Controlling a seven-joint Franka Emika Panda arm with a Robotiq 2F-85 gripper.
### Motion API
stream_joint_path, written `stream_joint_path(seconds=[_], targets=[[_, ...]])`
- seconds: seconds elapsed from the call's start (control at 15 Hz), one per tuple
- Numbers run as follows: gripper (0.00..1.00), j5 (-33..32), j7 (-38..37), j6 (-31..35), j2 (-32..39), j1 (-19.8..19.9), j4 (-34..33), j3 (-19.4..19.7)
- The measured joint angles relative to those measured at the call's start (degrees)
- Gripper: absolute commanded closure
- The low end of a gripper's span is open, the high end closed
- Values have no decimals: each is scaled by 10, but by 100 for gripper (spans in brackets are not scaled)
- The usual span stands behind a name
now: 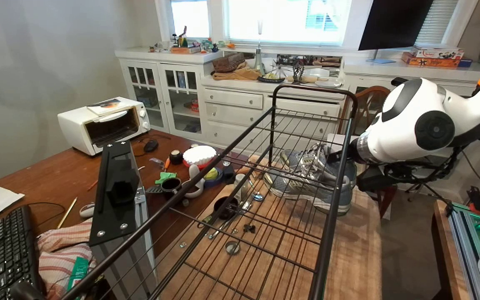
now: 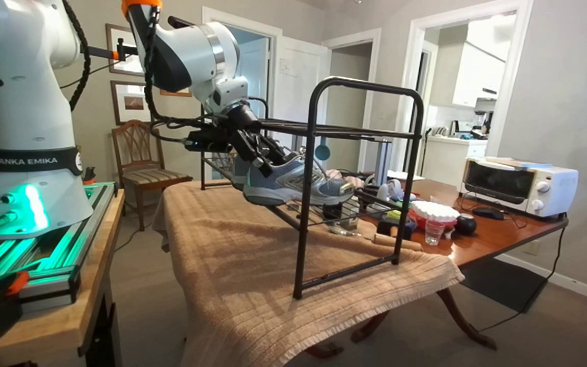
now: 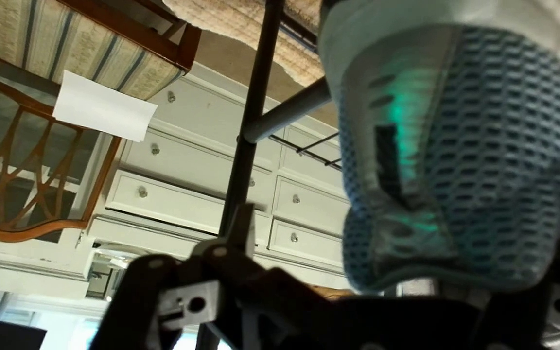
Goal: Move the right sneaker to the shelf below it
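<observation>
The right sneaker (image 2: 293, 179), grey-blue mesh with a pale sole, sits between the tiers of a black wire rack (image 2: 305, 214). It appears to rest on the lower shelf (image 2: 284, 218), its heel toward the arm. Another sneaker (image 1: 294, 185) stands close beside it; in an exterior view both show through the wires of the upper tier. My gripper (image 2: 272, 160) reaches in below the upper tier at the right sneaker's heel, jaws spread. In the wrist view a finger (image 3: 242, 227) stands clear of the heel's left side; the right fingertip is hidden, so I cannot tell whether it touches.
The upper tier (image 2: 359, 132) and a rack post (image 3: 251, 121) lie close to the gripper. A tan towel (image 2: 232, 234) covers the table under the rack. Beyond stand a glass (image 2: 433, 232), several small items, a metal upright (image 1: 117, 200) and a toaster oven (image 2: 507, 186).
</observation>
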State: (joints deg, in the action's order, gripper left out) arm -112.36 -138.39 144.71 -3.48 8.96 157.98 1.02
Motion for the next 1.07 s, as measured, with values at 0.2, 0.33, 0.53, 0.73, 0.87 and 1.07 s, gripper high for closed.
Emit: stream_joint_path(seconds=[0.2, 0.33, 0.53, 0.73, 0.87, 1.07], targets=[[0, 1, -6, -11, 0, -13, 2, 7], [0, 2, -11, -19, 1, -20, 2, 10], [0, 7, -22, -35, 2, -28, 4, 10], [0, 34, -22, -48, 2, -35, 5, 10], [0, 69, -18, -56, 3, -41, 5, 10], [0, 129, -13, -74, 3, -53, 4, 6]])
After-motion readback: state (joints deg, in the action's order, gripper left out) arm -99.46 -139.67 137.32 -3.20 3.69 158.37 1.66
